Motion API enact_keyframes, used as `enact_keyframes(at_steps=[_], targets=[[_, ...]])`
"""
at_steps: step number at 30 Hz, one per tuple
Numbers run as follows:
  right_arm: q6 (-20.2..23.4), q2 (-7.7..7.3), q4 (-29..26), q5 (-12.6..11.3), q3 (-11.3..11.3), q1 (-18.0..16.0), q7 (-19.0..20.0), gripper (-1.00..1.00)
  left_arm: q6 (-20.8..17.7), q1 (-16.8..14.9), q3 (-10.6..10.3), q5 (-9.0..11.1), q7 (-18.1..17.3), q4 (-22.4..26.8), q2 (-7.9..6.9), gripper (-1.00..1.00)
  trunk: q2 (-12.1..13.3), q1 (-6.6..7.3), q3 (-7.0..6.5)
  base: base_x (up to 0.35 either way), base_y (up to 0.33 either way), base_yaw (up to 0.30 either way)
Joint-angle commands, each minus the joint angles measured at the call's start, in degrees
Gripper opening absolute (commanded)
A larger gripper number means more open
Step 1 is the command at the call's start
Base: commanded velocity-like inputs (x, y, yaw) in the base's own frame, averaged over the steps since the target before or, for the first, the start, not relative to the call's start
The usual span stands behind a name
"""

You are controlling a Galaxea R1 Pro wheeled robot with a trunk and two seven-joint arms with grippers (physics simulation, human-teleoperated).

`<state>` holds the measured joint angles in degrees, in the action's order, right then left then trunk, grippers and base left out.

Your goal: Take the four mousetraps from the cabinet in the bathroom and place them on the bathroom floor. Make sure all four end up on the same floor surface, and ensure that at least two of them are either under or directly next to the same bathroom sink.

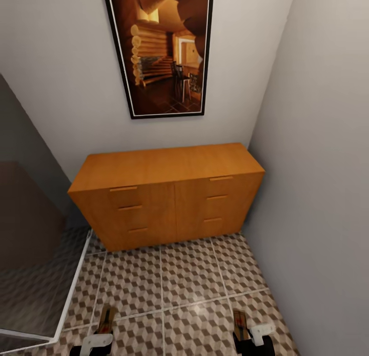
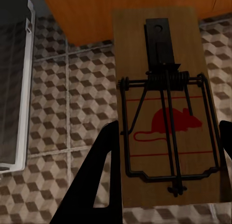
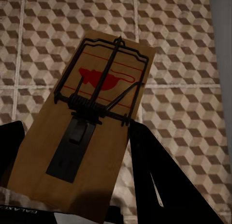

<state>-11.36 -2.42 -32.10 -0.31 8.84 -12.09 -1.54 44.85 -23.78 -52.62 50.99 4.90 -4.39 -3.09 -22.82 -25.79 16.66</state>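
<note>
The orange-brown cabinet point(image 1: 169, 192) stands against the far wall with all its drawers closed. Cube-patterned bathroom floor point(image 1: 189, 279) lies in front of it. At the bottom edge of the head view, my left gripper point(image 1: 104, 329) is shut on a tan mousetrap point(image 1: 106, 317), and my right gripper point(image 1: 242, 331) is shut on another mousetrap point(image 1: 240, 321). The left wrist view shows its mousetrap point(image 2: 164, 79), with a red mouse mark, clamped between dark fingers point(image 2: 99, 175) above the floor point(image 2: 72, 88). In the right wrist view the second mousetrap point(image 3: 92, 117) sits between the fingers point(image 3: 150, 171). The bathroom sink is out of view.
A glass partition with a white frame point(image 1: 72, 294) bounds the floor on the left. A grey wall point(image 1: 318, 192) closes the right side. A framed picture point(image 1: 164, 48) hangs above the cabinet. The cabinet's lower edge point(image 2: 96, 11) appears in the left wrist view.
</note>
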Motion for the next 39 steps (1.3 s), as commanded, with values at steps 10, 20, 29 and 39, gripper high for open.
enact_keyframes(at_steps=[10,20,29,39], targets=[[-0.2,-0.06,0.0,-0.1,0.3,0.0,-0.3,-1.00,0.2,0.0,-0.4,-0.4,0.6,-0.1,0.10,-1.00,-0.1,0.01,-0.78,-0.123,0.000,0.000],[-0.2,-0.08,0.0,-0.1,0.3,0.0,-0.3,-1.00,0.2,0.0,-0.4,-0.4,0.6,-0.1,0.10,-1.00,-0.1,0.01,-1.71,-0.001,0.000,0.000],[-0.2,-0.07,0.0,-0.1,0.3,0.0,-0.3,-1.00,0.1,0.0,-0.4,-0.4,0.6,-0.1,0.10,-1.00,-0.1,0.01,-2.54,0.000,0.000,0.000],[-0.2,-0.04,0.0,-0.1,0.3,0.0,-0.3,-1.00,-0.4,0.0,-0.4,-0.4,0.6,-0.1,0.13,-1.00,-0.1,0.01,-3.46,0.000,0.000,0.000]])
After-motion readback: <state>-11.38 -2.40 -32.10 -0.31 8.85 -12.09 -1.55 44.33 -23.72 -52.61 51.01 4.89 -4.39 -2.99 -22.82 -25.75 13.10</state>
